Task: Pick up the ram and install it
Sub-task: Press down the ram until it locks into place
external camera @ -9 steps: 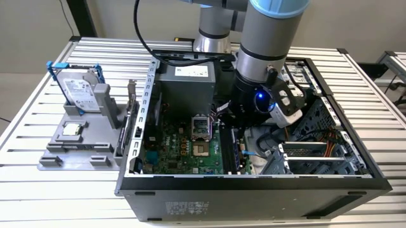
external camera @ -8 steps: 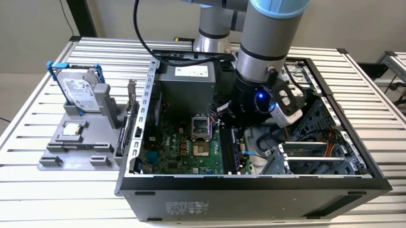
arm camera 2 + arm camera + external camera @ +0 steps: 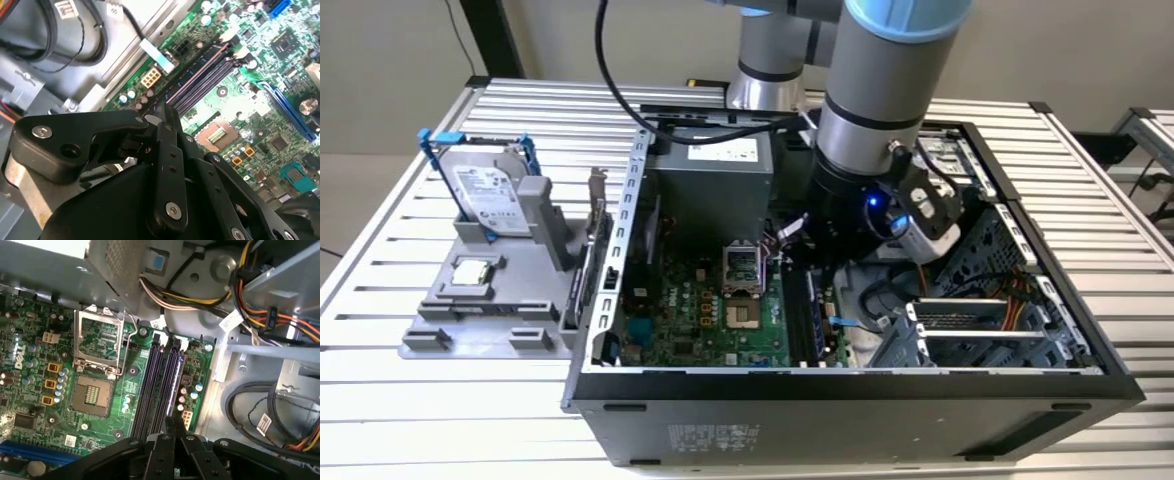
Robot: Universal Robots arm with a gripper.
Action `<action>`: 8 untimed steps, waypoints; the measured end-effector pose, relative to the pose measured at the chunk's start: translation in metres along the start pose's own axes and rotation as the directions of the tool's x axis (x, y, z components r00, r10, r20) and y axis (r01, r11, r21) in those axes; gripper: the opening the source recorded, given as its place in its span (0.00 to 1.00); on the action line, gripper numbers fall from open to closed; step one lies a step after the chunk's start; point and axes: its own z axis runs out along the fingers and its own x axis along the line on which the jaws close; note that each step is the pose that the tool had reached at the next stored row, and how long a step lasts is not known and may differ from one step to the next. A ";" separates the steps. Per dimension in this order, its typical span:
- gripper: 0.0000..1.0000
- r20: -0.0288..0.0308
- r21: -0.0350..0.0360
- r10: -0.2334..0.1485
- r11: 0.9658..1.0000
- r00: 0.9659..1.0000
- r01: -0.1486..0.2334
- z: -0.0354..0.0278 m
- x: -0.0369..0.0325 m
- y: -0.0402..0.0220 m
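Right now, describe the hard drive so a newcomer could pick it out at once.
Find the open computer case on the slatted table. Just to the exterior view's left of it sits a grey holder. The hard drive stands upright at its far end, a silver slab in a blue-trimmed frame, unlike the small square silver chip lying flat nearer the camera.

Exterior view: set high and off the arm, looks down at an angle into the open computer case on the slatted table. Both wrist views: close above the motherboard, past the gripper. All three share the memory slots and the processor socket.
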 end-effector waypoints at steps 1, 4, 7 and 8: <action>0.00 0.001 -0.007 -0.009 1.000 1.000 0.009 -0.0001 0.0000 0.0000; 0.00 0.004 -0.029 -0.040 0.999 0.999 0.040 -0.0001 0.0000 0.0000; 0.00 0.006 -0.033 -0.086 0.996 0.996 0.087 0.0000 0.0000 0.0001; 0.00 0.007 -0.033 -0.101 0.994 0.995 0.101 0.0000 0.0000 0.0001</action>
